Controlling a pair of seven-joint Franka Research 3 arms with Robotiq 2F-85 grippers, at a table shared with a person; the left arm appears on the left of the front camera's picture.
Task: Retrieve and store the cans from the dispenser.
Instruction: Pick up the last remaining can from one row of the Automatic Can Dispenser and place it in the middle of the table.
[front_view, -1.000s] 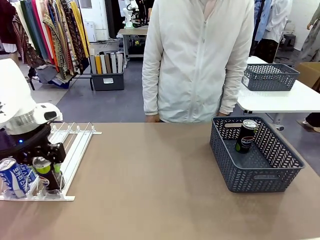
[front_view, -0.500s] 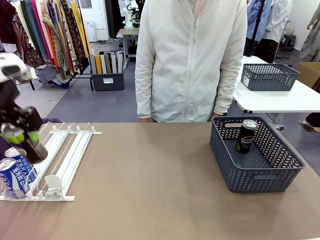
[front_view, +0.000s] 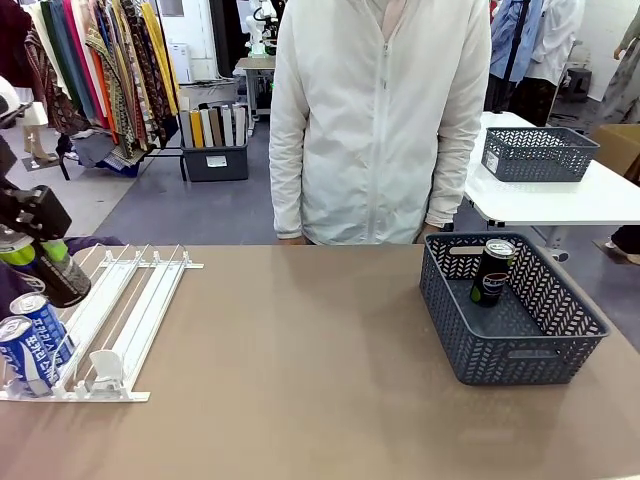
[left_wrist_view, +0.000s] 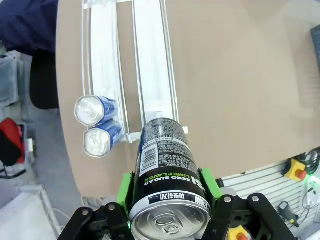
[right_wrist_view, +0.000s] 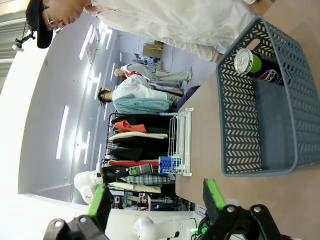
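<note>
Left pincer pinches one black can — basket holds another can, dispenser two blue cans; right pincer spread.

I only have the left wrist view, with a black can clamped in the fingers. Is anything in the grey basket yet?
Observer: Yes. Besides your held can, one black can stands in the basket, near its far wall.
Operator: Is the right arm holding anything?
Observer: No. The right gripper is open, with nothing between its fingers.
</note>
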